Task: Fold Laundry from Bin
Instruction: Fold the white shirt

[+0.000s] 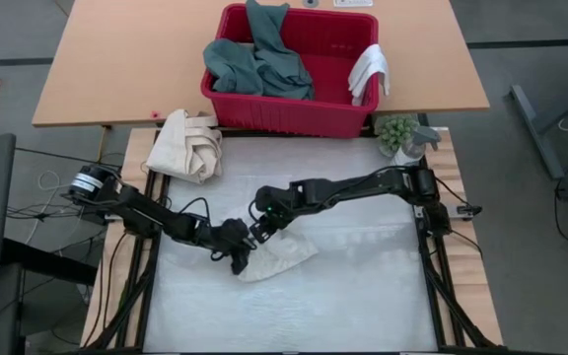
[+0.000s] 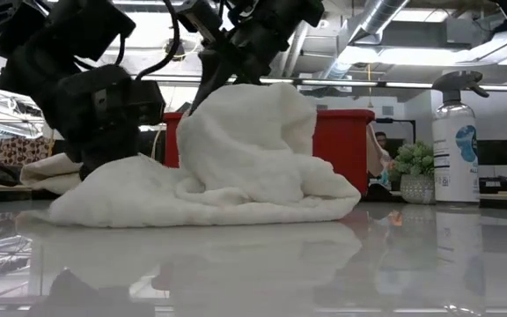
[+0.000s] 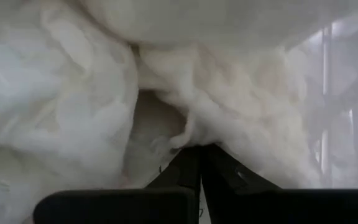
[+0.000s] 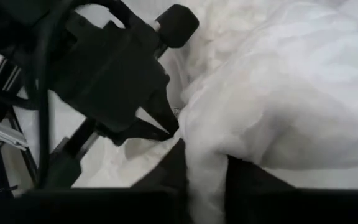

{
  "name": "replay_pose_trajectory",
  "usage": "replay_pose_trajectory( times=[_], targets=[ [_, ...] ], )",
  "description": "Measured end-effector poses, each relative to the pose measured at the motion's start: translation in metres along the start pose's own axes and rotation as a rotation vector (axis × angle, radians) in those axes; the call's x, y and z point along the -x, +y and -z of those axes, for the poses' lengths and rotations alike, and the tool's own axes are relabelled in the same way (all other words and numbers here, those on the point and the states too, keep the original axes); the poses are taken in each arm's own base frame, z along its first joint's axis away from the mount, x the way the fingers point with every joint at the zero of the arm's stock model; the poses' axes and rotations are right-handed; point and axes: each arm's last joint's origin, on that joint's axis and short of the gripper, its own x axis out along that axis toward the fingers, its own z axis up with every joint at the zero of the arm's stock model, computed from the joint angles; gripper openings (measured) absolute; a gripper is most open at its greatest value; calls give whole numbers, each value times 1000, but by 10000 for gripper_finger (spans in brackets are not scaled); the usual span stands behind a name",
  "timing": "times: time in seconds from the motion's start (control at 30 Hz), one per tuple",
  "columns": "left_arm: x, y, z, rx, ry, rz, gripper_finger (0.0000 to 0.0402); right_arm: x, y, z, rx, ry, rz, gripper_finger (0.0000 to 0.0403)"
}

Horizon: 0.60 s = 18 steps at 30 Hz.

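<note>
At lower centre of the high view, the left gripper (image 1: pixel 240 258) is clamped on the white textured towel (image 1: pixel 282 258), the right gripper (image 1: pixel 262 232) pinching a fold between slightly parted fingers.

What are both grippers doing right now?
Left gripper: shut on the white towel.
Right gripper: jaws around a towel fold, grip uncertain.

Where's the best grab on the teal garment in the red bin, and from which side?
Take the teal garment at the bunched fold hanging over the red bin near its table-side rim, probably from straight above. That part stands proud of the rim, and the slotted walls block a sideways approach.
</note>
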Motion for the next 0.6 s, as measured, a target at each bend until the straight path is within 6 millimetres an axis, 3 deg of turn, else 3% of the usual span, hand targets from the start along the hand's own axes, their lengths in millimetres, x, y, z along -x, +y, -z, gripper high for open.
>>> replay_pose_trajectory(
  times=[0.13, 0.27, 0.6],
  targets=[
    [10, -1, 0, -2, 57, 20, 0, 0, 1, 1, 14, -3, -5, 187],
    [31, -5, -8, 8, 48, 49, 0, 0, 5, 0, 67, -22, -33, 241],
    [117, -3, -28, 44, -180, 42, 0, 0, 21, 3, 215, -57, -141, 254]
  ],
)
